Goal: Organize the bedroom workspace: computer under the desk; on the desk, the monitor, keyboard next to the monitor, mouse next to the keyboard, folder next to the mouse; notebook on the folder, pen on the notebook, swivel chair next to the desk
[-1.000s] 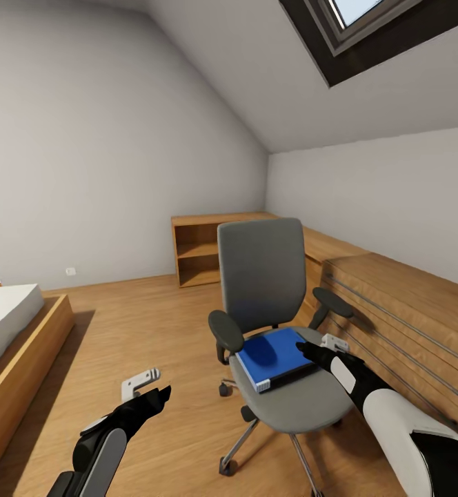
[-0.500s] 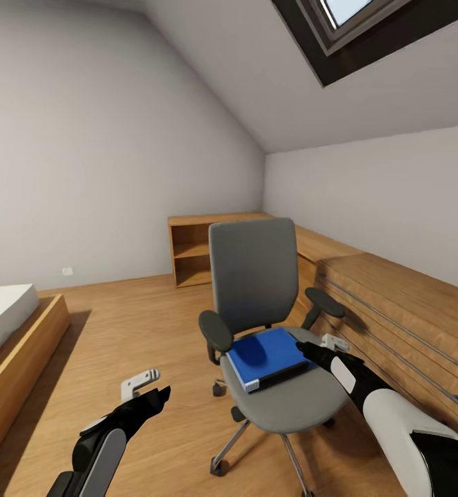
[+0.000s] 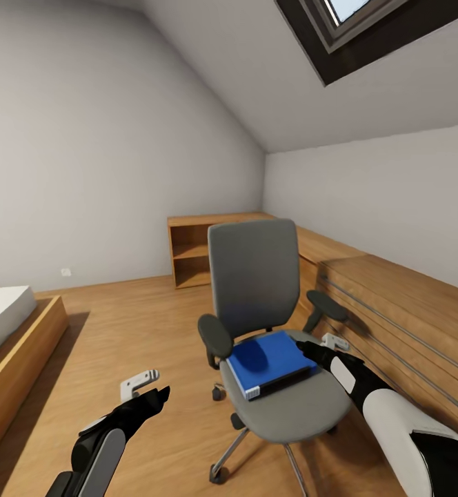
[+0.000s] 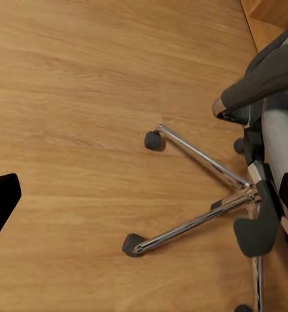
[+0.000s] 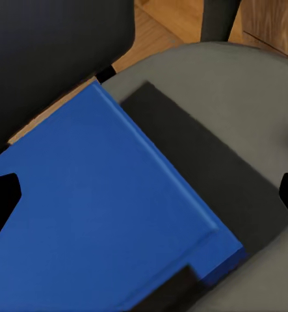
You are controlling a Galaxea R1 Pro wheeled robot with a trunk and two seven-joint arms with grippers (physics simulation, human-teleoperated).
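Note:
The grey swivel chair stands in the middle of the wooden floor, its back toward the far wall. A bright-blue folder lies flat on its seat. My right gripper hovers open at the folder's right edge, just above the seat. In the right wrist view the folder lies between the two spread fingertips, with the grey seat beside it. My left gripper hangs open over bare floor, left of the chair. The left wrist view shows the chair's chrome base and casters.
A low wooden shelf unit stands at the far wall. A long wooden cabinet runs along the right wall, close behind the chair. A bed in a wooden frame is at the left. Open floor lies between bed and chair.
The view has shifted a little, so the chair and folder sit slightly further left in the picture. Both grippers keep the same pose.

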